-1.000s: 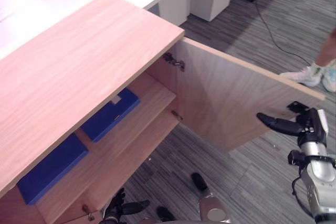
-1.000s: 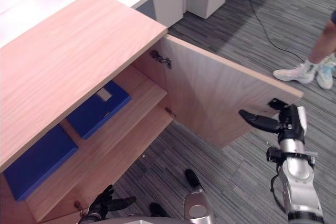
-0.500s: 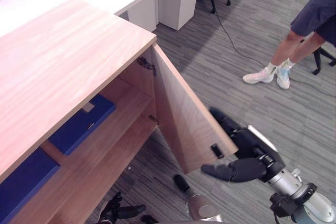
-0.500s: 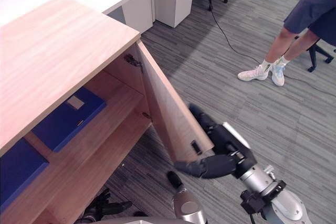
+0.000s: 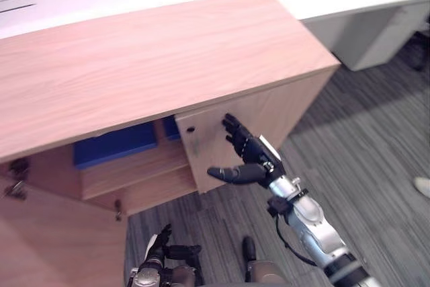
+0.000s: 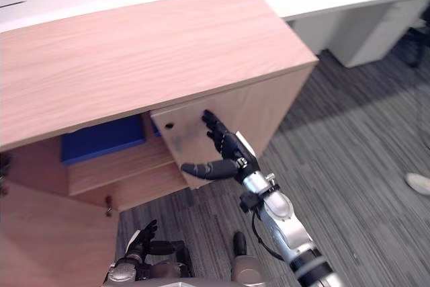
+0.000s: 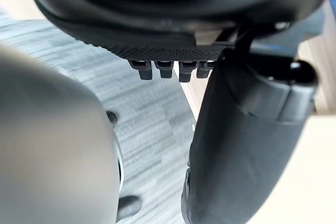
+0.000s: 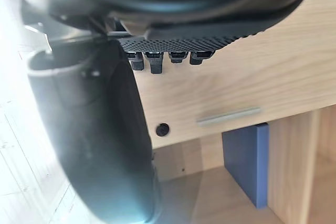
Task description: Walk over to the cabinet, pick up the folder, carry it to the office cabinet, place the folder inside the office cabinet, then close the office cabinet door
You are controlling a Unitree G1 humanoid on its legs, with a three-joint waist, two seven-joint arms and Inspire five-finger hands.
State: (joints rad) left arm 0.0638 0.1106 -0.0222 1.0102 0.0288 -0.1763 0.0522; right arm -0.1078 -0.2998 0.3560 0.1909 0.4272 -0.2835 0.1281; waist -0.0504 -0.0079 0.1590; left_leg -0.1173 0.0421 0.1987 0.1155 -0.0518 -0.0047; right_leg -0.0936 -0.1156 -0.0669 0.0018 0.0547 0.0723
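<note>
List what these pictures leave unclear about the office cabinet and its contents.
- Blue folder: eye views, mostly hidden by the cabinet top and the right door; how many lie there is unclear.
- Right hand, its contact with that door: eye views, its own fingers cover it.
- Person's shoe: eye views, cut off by the right edge.

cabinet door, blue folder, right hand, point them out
cabinet door (image 5: 201, 156), left eye view, bare face by its free edge
blue folder (image 5: 114, 146), left eye view, its cover
right hand (image 5: 254, 157), left eye view, back of the hand
</note>
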